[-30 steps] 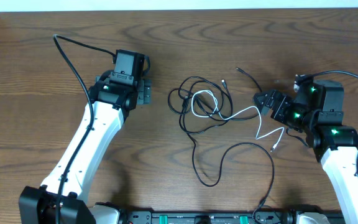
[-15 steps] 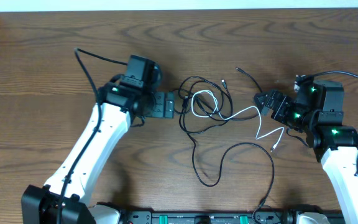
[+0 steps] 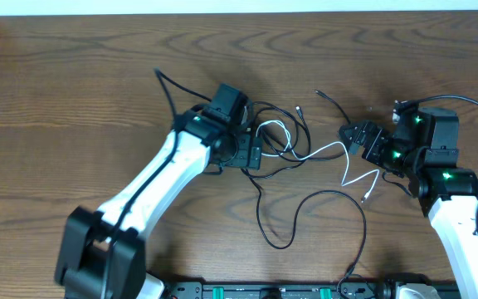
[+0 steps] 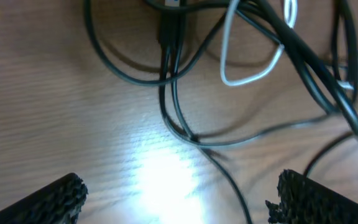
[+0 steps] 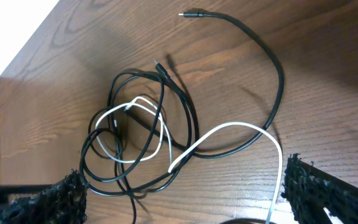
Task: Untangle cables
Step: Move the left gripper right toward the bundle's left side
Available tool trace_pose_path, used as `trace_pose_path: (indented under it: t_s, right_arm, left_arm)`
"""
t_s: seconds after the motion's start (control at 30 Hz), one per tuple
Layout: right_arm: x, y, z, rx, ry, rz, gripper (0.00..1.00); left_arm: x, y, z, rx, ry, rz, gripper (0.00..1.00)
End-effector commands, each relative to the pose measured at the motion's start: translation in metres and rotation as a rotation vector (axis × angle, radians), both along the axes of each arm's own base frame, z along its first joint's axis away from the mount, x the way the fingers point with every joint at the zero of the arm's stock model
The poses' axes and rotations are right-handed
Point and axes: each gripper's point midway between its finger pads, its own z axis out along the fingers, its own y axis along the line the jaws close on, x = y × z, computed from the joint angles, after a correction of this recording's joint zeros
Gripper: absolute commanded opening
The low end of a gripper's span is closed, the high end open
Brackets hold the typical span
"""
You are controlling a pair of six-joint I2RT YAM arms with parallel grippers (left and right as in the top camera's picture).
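The cables lie tangled mid-table: black loops knotted with a white cable that trails right to a plug. One black cable sweeps toward the front edge. My left gripper hovers open over the tangle's left edge. In the left wrist view the black strands and a white loop lie just ahead of the left gripper, and one black strand runs between its fingers, ungripped. My right gripper is open right of the tangle. In its view, the right gripper holds nothing; the white cable passes ahead.
A loose black cable end lies behind the tangle, seen with its plug in the right wrist view. The table's far edge meets a white wall. The arms' bases stand along the front edge.
My left arm has swung right from the table's left side to the left edge of the tangle. The right arm and the cables have not moved.
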Motion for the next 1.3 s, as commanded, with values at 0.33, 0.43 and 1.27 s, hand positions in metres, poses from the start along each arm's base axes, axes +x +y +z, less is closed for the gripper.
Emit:
trace_pose_path:
  t_s: [0.33, 0.43, 1.27]
  right_arm:
    - [0.000, 0.001, -0.002, -0.009, 0.009, 0.005, 0.99]
    - [0.000, 0.001, -0.002, -0.009, 0.009, 0.005, 0.99]
    - [0.000, 0.000, -0.003, -0.014, 0.011, 0.000, 0.99]
  left_arm:
    - [0.038, -0.022, -0.047, -0.071, 0.019, 0.216, 0.98]
    - [0.047, -0.014, -0.057, -0.024, -0.012, 0.253, 0.98]
    - [0.062, 0.038, -0.065, 0.305, -0.175, 0.344, 0.98]
